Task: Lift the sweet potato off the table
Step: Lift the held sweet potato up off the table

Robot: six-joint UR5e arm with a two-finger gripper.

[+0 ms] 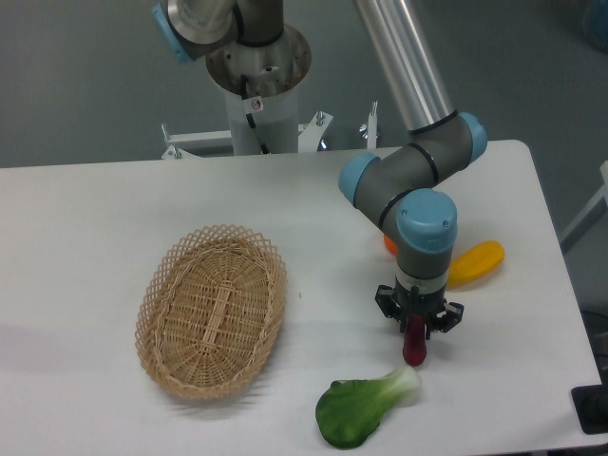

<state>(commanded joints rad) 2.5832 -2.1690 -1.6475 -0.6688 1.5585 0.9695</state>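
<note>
Camera view shows our gripper [415, 330] pointing straight down over the upper end of the sweet potato [413, 349], its 2 fingers sitting close on either side of that end. Whether the pads are pressing the skin or only flanking it, we cannot tell; the wrist hides the contact. The potato lies on the table [95, 218] with only its lower, rounded tip showing below the fingers.

Just beyond that tip lies a leafy green [366, 403], its pale stalk nearly touching the potato. Behind the wrist sits a yellow vegetable [480, 260], with a sliver of an orange fruit [389, 243] peeping out beside the arm. Well to the other side lies a wicker basket [211, 310].

We judge the step in hand to be the grasp itself: descent looks finished, closure not yet confirmed. Next we need a firm squeeze across the slim body, then a straight vertical lift, so the potato does not drag the green's stalk or swing out of a hold taken near 1 end.
</note>
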